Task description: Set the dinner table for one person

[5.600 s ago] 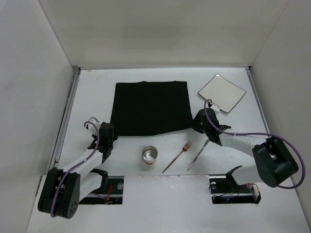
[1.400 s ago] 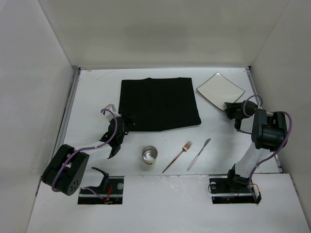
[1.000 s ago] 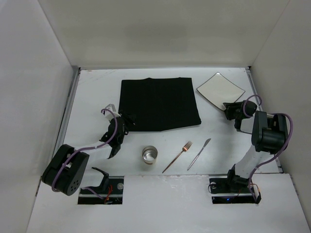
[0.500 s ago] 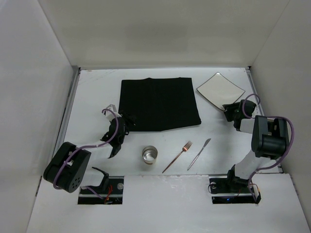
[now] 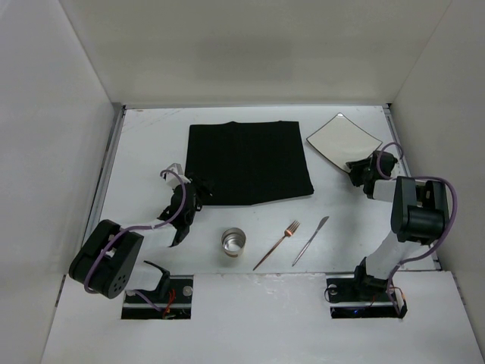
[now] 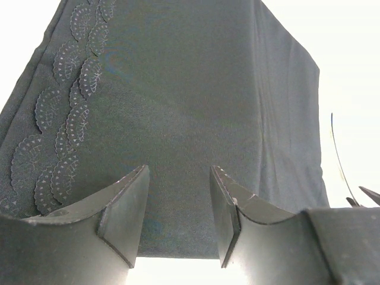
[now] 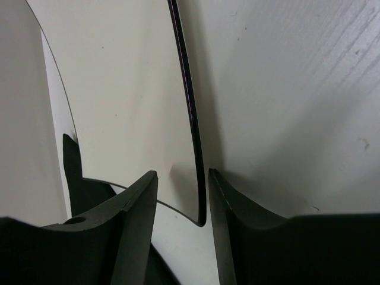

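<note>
The dinner table [image 5: 144, 144] was a broad, matte white sheet, far wider than anything on it. It was closed in by white walls [image 5: 250, 53] and lay under both my arms.

My left pincer [image 6: 178, 178] stood open, with nothing between its two fingers. It sat at the near edge of the black cloth [image 6: 178, 89], which spread away ahead of it. Pale leaf stitching ran down the cloth's left side. Whether my fingers touched the cloth, I could not tell.

My right pincer [image 7: 183, 178] was open too, straddling the near corner of the square plate [image 7: 130, 89]. The plate's dark rim ran between the fingers, close to the right one, with a gap on the left.

Between my two pincers, nearer my bases, a metal cup [image 5: 234, 243], a copper fork [image 5: 279, 243] and a knife [image 5: 311, 239] lay on the bare table.
</note>
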### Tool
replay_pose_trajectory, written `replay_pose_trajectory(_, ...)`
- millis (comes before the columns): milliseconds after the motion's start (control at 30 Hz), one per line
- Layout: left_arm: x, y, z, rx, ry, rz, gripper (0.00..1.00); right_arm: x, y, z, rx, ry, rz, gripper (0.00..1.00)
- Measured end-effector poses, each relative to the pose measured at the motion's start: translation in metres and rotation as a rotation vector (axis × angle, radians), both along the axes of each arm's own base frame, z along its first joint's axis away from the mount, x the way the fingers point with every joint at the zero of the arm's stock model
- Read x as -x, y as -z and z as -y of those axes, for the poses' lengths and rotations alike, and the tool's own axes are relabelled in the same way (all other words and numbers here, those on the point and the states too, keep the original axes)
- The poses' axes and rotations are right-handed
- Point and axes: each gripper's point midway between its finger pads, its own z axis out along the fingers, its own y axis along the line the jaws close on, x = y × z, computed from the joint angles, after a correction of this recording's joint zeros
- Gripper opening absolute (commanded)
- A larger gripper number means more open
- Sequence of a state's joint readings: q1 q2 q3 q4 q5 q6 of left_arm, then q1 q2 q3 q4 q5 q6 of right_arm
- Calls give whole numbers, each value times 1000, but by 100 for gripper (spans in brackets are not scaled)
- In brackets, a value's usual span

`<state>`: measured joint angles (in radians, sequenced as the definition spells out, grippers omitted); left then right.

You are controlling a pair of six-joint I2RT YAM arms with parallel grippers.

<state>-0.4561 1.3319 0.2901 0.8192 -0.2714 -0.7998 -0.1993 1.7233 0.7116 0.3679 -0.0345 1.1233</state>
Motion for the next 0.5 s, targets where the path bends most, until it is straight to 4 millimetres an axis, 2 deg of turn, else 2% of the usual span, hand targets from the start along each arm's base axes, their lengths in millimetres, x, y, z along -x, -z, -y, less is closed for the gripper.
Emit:
replay_pose_trajectory(233,0,0,-1,5,-1,-1,43,-12,0,3,-17,28,13,43)
replay_pose_trajectory(267,-1,0,-1,5,-3,-1,43,-12,0,3,-18,30,13,39)
replay_pose_trajectory(400,-1,0,-3,7,-9,-2,43,-11,6,3,-25,40,-1,13)
replay_pose_trajectory(500,-1,0,-3,7,-9,-1,43,-17,-2,3,-41,46,40,6)
